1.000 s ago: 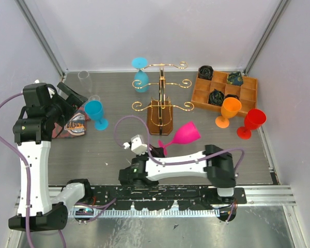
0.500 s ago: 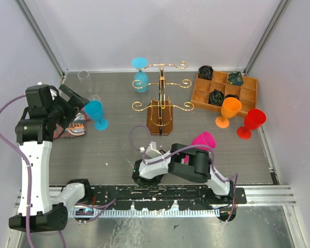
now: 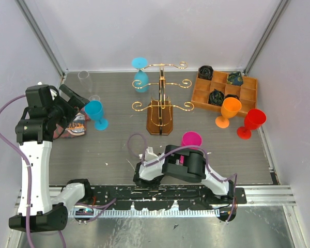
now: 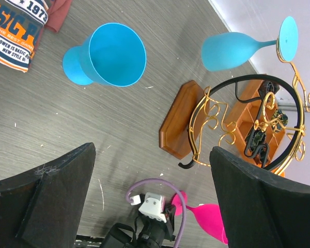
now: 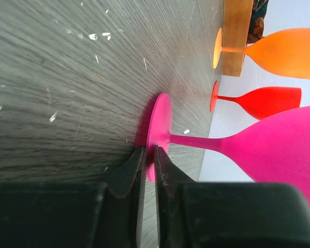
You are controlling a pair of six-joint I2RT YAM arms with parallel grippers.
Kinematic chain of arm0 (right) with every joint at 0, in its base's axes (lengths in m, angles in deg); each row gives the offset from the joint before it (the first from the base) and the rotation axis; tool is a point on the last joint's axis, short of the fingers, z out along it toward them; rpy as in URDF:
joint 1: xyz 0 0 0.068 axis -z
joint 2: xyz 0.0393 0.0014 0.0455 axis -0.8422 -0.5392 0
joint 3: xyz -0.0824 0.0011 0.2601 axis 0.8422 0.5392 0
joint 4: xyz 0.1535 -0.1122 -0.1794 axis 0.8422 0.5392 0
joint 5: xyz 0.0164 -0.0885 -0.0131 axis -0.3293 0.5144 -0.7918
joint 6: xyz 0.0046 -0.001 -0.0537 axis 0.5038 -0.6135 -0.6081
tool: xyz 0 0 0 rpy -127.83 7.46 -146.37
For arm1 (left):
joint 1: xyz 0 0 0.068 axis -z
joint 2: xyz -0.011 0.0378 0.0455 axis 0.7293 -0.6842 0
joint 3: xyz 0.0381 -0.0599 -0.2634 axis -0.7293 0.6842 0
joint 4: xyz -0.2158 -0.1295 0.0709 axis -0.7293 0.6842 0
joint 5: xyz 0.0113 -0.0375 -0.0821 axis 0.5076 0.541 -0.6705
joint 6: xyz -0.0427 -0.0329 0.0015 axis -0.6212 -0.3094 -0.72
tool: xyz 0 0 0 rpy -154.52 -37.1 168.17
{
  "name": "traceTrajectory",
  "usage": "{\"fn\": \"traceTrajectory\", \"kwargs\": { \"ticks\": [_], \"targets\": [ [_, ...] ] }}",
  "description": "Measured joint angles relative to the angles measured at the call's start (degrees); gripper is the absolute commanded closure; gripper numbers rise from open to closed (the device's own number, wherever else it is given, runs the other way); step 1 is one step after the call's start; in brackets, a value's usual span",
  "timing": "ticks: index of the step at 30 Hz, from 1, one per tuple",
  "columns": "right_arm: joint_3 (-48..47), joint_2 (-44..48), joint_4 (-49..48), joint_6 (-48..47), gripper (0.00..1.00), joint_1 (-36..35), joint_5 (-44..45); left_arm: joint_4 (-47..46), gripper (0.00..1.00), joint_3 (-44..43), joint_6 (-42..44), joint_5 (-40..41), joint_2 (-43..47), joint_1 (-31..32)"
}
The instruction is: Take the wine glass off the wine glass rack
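The gold wire wine glass rack (image 3: 161,98) stands on its brown base at the back centre, also in the left wrist view (image 4: 182,120). A blue wine glass (image 3: 140,77) hangs upside down from its left arms (image 4: 232,49). A pink wine glass (image 3: 191,139) stands upright on the table in front of the rack. My right gripper (image 5: 150,152) lies low at the table and pinches the rim of the pink glass's foot (image 5: 160,129) between its fingers. My left gripper (image 3: 75,99) hovers at the left, open and holding nothing (image 4: 151,150).
A second blue glass (image 3: 95,112) stands just right of the left gripper, beside a folded printed cloth (image 3: 72,126) and a clear glass (image 3: 84,77). At the right are a compartmented wooden tray (image 3: 196,95), an orange glass (image 3: 230,109) and a red glass (image 3: 252,121).
The right arm has folded in and swung the pink glass from tilted to upright on the table. The left arm has shifted only slightly.
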State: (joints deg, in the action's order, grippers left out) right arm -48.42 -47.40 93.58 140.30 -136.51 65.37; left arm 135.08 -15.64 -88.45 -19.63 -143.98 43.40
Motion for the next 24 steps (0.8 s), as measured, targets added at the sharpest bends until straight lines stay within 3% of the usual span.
{"fn": "traceTrajectory", "kwargs": {
  "ticks": [2,8,16,19,24],
  "targets": [
    [0.0,0.2,-0.8,-2.0,0.71,-0.3,-0.2,0.0,0.01,0.0,0.0,0.0,-0.1,0.0],
    [-2.8,0.2,-0.9,-6.7,0.61,-1.9,-0.3,0.0,0.01,0.0,0.4,0.2,-0.1,0.0],
    [-8.8,3.0,-5.2,-9.0,0.54,-5.4,-2.9,0.4,0.01,0.0,0.8,1.6,-0.6,0.0],
    [-10.2,6.9,-11.0,-9.4,0.5,-7.1,-7.3,0.6,0.01,0.0,1.4,2.5,-0.6,0.0],
    [-14.8,20.8,-21.5,-14.5,0.47,-9.0,-20.2,1.1,0.01,-0.9,3.0,3.7,-0.6,0.0]
  ]
}}
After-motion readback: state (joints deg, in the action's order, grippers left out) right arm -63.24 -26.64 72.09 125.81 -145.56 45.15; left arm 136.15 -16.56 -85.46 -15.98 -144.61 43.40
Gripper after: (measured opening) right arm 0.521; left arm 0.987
